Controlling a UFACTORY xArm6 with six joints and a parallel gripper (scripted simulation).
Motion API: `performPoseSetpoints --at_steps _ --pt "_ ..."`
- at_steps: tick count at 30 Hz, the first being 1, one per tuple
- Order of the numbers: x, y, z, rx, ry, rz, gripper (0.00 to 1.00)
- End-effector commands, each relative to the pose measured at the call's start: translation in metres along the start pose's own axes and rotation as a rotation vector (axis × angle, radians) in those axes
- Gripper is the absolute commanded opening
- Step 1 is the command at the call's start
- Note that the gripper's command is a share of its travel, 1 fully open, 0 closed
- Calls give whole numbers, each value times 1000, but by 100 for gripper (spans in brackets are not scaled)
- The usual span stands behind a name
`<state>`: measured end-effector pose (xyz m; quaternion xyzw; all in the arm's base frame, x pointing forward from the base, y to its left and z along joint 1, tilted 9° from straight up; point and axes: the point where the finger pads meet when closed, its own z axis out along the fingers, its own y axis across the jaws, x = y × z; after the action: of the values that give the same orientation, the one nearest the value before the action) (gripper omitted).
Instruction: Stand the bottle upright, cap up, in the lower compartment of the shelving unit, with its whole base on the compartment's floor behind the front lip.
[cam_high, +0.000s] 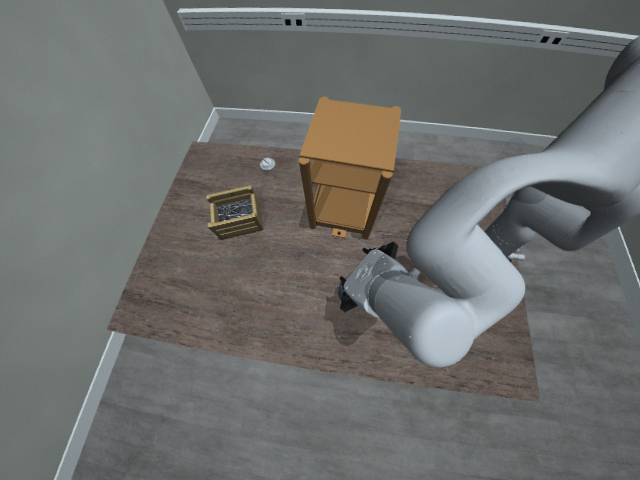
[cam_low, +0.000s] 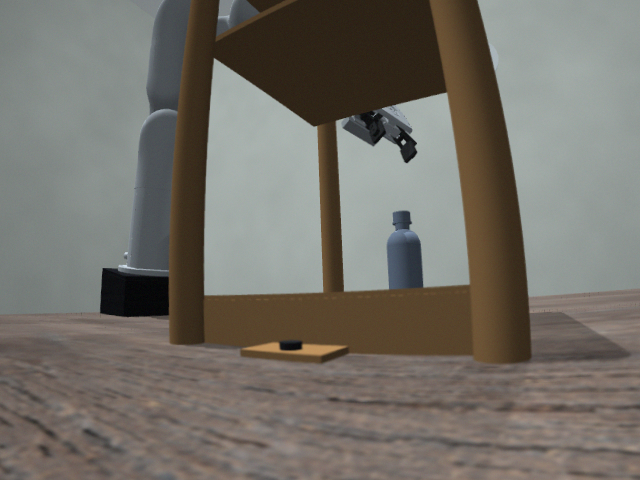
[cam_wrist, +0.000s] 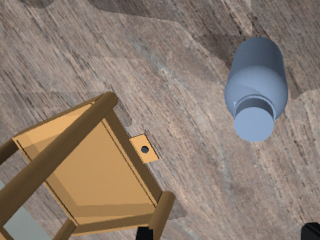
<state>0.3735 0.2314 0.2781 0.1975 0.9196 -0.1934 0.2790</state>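
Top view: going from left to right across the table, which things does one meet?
Small wooden crate → white ball → shelving unit → gripper, open and holding nothing → the arm's big grey elbow.

Smooth pale grey arm (cam_high: 480, 258) with thick rounded tube-like links and bulbous joints, was mounted on a black square base (cam_low: 133, 291), silver-grey wrist block, black gripper (cam_low: 392, 135) with angular fingers.
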Motion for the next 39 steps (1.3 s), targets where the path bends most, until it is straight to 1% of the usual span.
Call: performPoseSetpoints --at_steps 1,4,6,7,21,23,36,38,39 --pt "-1 0 0 47 -51 51 85" --pt "-1 0 0 85 -89 88 85" --pt "-1 0 0 85 -89 88 85" --pt "0 0 0 97 -103 100 85" --pt "2 0 4 304 -303 299 85" --pt "2 0 4 304 -303 299 85" --pt "4 0 7 495 -491 485 85" --pt "4 0 7 521 -517 510 85" --pt "4 0 7 521 -517 510 85"
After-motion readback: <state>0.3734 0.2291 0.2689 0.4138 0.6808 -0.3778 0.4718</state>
